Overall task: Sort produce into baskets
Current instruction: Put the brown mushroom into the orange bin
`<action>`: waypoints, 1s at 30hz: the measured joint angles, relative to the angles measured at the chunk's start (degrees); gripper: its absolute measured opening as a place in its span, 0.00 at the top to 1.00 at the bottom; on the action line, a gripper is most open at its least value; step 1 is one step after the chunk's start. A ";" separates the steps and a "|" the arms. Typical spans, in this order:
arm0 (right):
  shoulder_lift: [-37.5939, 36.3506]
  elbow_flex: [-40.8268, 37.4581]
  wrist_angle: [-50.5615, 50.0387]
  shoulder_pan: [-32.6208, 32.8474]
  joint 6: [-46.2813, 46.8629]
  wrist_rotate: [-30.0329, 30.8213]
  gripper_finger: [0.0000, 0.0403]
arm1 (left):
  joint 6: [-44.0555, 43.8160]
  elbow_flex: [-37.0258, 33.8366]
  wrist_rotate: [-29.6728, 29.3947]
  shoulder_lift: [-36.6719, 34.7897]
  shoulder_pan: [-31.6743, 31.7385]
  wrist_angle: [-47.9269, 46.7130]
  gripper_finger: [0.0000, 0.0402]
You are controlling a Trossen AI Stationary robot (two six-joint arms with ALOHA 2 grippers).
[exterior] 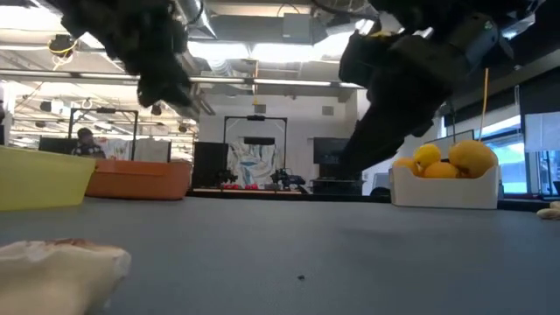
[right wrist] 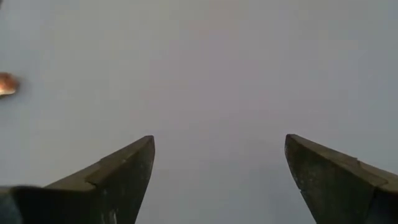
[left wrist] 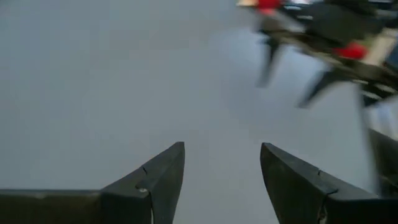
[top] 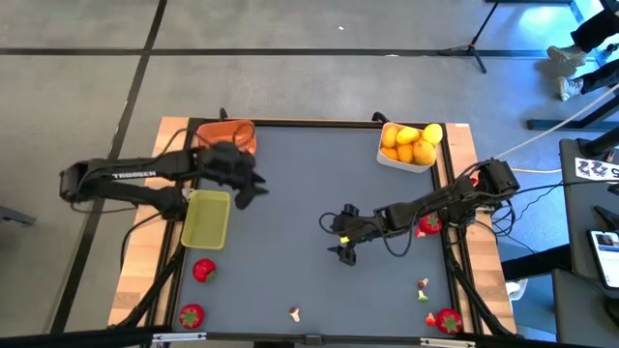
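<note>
While both arms hang over the grey table [top: 300, 164], jaws open and empty: left gripper [top: 253, 187] by the yellow-green bin [top: 206, 218] and orange bin [top: 230, 132], right gripper [top: 340, 235] mid-table. Citrus fills the white bin [top: 407, 159]. Strawberries [top: 203, 270] and small bits [top: 294, 313] sit along the near edge.
</note>
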 joint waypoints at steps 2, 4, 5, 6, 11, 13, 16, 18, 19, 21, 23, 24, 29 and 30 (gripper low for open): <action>0.00 0.00 0.04 0.59 0.59 -0.48 0.11 | -1.30 -0.43 0.09 1.18 -5.20 4.53 0.49; 0.00 0.00 -0.60 1.46 1.00 -2.54 0.11 | -1.49 -0.62 0.06 2.77 -10.23 7.94 0.49; 0.00 0.00 -1.35 1.84 1.20 -4.34 0.11 | -1.83 -0.65 0.04 3.65 -12.68 9.99 0.49; 0.00 0.00 -2.16 2.35 1.57 -5.92 0.11 | -2.36 -0.65 0.03 4.67 -15.12 12.34 0.49; 0.00 0.00 -2.01 5.78 4.54 -8.40 0.11 | -3.78 -0.65 -2.04 11.53 -25.88 23.25 0.49; 0.00 0.00 -1.00 6.99 5.96 -7.86 0.11 | -3.68 -0.65 -3.24 14.80 -28.94 26.55 0.49; 0.00 0.00 -0.47 8.95 8.86 -7.04 0.11 | -4.45 -0.65 -5.33 20.36 -32.76 32.35 0.49; 0.00 0.00 -0.26 10.38 10.67 -6.83 0.11 | -5.25 -0.61 -5.61 24.30 -34.68 36.97 0.49; 0.00 0.00 -0.31 11.17 11.61 -6.77 0.11 | -5.60 -0.43 -5.70 26.29 -35.60 39.09 0.49; 0.00 0.00 -0.37 12.56 12.28 -5.81 0.11 | -5.94 0.26 -5.74 30.33 -37.40 42.78 0.49; 0.00 0.00 -0.36 13.64 13.29 -4.21 0.11 | -5.36 1.42 -5.78 34.07 -39.28 44.74 0.49; 0.00 0.00 -0.39 13.98 13.60 -3.52 0.11 | -4.65 2.08 -5.76 35.91 -40.10 45.23 0.49; 0.00 0.00 -0.39 14.61 14.76 -1.88 0.11 | -3.37 4.75 -5.75 43.63 -43.15 46.68 0.49; 0.00 0.00 -0.38 14.61 14.85 -1.87 0.11 | -2.26 5.21 -5.78 44.75 -43.63 46.72 0.49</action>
